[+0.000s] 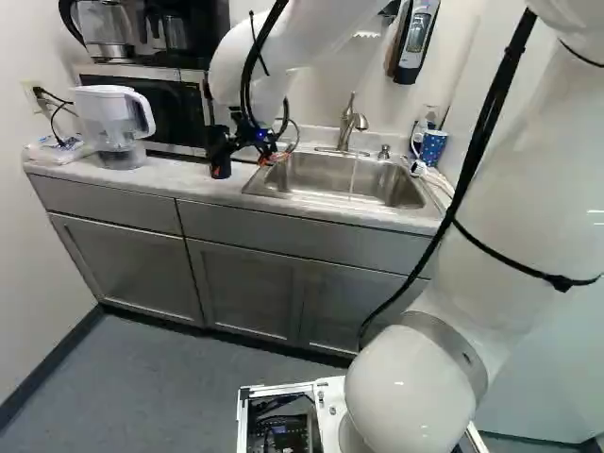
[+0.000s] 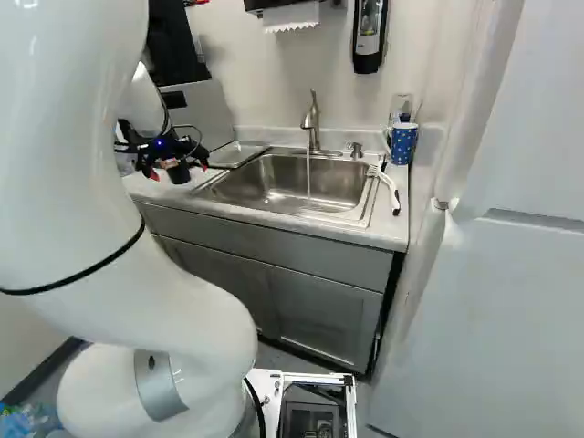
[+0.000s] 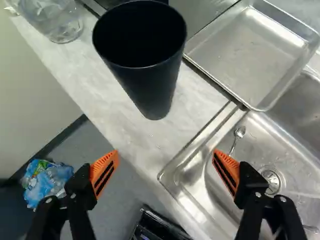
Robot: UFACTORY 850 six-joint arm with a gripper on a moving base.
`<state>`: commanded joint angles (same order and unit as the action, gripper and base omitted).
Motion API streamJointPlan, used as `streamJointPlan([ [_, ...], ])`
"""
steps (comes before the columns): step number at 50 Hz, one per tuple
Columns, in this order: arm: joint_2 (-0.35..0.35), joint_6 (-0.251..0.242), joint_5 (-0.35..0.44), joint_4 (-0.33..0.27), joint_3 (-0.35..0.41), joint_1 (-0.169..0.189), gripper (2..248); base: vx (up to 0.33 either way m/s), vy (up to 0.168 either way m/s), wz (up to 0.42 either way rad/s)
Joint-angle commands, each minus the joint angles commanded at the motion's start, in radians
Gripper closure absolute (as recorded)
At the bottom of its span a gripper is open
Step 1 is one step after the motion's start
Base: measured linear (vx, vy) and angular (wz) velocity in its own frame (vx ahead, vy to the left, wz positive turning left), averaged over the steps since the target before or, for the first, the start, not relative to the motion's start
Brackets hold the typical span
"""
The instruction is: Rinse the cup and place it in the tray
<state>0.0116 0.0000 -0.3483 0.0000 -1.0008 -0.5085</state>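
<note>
My gripper (image 2: pixel 173 162) hangs over the counter left of the sink in the right base view. In the wrist view the gripper (image 3: pixel 166 159) is open, its orange-padded fingers wide apart with nothing between them. A tall black cup (image 3: pixel 150 87) stands upright on the counter ahead of the fingers, not touched by them; its dark inside cannot be made out. Beside it, the shallow metal tray (image 3: pixel 247 50) lies partly over the sink's edge, with nothing in it.
Water runs from the faucet (image 2: pixel 311 123) into the steel sink (image 1: pixel 330 181), where a spoon (image 3: pixel 239 133) lies near the drain. A clear pitcher (image 1: pixel 111 123) stands on the counter beyond the cup. A blue dotted mug (image 2: pixel 402 143) and a brush (image 2: pixel 388 187) are at the sink's far side.
</note>
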Motion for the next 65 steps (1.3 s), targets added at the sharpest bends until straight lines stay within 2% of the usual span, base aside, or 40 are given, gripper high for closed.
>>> streamJointPlan([
  [14,0.020,0.000,0.088,0.000,0.014,-0.023,3,0.000,0.000,0.000],
  [65,0.091,0.000,0.480,0.000,0.063,-0.025,3,0.000,0.000,0.000],
])
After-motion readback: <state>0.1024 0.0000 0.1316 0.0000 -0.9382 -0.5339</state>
